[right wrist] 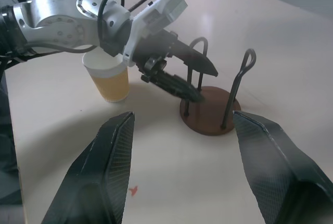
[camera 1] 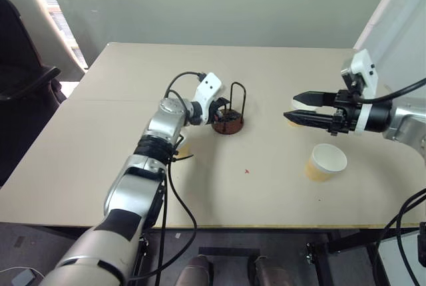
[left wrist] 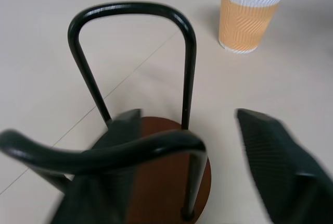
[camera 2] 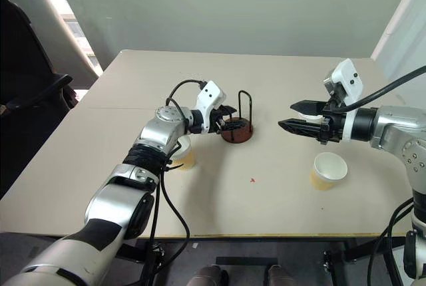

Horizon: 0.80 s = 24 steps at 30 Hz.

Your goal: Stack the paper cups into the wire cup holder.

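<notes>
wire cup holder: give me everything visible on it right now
The wire cup holder is a round reddish-brown disc base with thin black wire loop uprights rising from it, glossy like coated metal. It stands upright near the middle of the table and holds no cup. The left tool is at it, one finger passing between the uprights over the base; actual contact cannot be told. No cup touches it.
</notes>
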Available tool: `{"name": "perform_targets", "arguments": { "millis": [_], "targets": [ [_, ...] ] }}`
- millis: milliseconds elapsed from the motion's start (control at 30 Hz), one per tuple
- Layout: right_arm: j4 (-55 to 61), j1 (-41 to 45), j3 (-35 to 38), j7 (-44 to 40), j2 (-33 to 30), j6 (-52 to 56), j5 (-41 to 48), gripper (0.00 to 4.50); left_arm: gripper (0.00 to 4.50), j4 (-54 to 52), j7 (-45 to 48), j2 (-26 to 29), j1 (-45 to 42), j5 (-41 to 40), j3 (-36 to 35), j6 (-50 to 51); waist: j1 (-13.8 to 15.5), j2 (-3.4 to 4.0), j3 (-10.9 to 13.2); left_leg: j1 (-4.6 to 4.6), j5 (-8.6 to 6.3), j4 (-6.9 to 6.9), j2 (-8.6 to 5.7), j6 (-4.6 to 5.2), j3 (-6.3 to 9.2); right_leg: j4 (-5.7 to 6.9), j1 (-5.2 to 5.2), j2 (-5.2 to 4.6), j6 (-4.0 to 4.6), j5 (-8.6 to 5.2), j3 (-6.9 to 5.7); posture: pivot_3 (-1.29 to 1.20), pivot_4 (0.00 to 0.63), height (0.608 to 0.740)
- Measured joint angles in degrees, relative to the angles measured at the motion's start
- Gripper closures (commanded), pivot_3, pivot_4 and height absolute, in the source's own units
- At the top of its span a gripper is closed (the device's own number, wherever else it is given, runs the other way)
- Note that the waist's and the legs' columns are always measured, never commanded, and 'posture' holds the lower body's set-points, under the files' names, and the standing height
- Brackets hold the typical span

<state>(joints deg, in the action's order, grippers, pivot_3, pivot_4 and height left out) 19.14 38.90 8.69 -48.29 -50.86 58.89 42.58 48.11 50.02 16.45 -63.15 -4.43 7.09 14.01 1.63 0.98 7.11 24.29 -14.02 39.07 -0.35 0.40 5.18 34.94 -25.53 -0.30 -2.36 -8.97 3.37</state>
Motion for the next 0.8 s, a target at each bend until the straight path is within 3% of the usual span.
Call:
{"name": "perform_targets", "arguments": {
  "millis": [200,300,533,800],
  "targets": [
    [1.45,-1.52,1.08,-0.07,-1.07,-0.15,0.57,1.42,4.46,0.14,2.54,0.47,-0.17,-0.07,0.0,-0.43,0.11,0.0,0.0,0.03,0.0,0.02,-0.01,0.0,-0.01,-0.02,0.0,-0.01,-0.03,0.0,0.0,0.0,0.15,0.74],
    [1.61,-3.29,1.95,-1.85,-3.51,-0.35,1.22,1.42,4.46,-1.53,6.48,1.93,-0.13,-0.41,0.0,-0.29,0.13,0.0,0.0,0.09,0.0,0.01,-0.02,-0.01,-0.02,-0.04,-0.03,0.0,-0.05,-0.02,0.01,0.0,0.15,0.74],
    [1.66,-4.59,2.51,-6.81,-8.64,-0.77,2.91,1.42,4.46,-16.39,17.47,3.52,3.9,-4.77,1.01,2.17,0.21,0.0,0.0,0.13,0.01,0.07,-0.05,-0.05,-0.1,-0.05,-0.02,-0.03,-0.16,-0.09,0.05,0.0,0.15,0.74],
    [2.02,-4.69,6.64,-9.64,-13.27,0.98,7.43,1.42,4.46,-25.92,20.45,2.94,8.88,-6.31,4.56,8.29,0.21,0.0,0.0,0.11,-0.01,0.09,-0.03,-0.01,-0.15,-0.01,-0.01,-0.07,-0.17,-0.09,0.07,0.0,0.15,0.74]
  ]
}}
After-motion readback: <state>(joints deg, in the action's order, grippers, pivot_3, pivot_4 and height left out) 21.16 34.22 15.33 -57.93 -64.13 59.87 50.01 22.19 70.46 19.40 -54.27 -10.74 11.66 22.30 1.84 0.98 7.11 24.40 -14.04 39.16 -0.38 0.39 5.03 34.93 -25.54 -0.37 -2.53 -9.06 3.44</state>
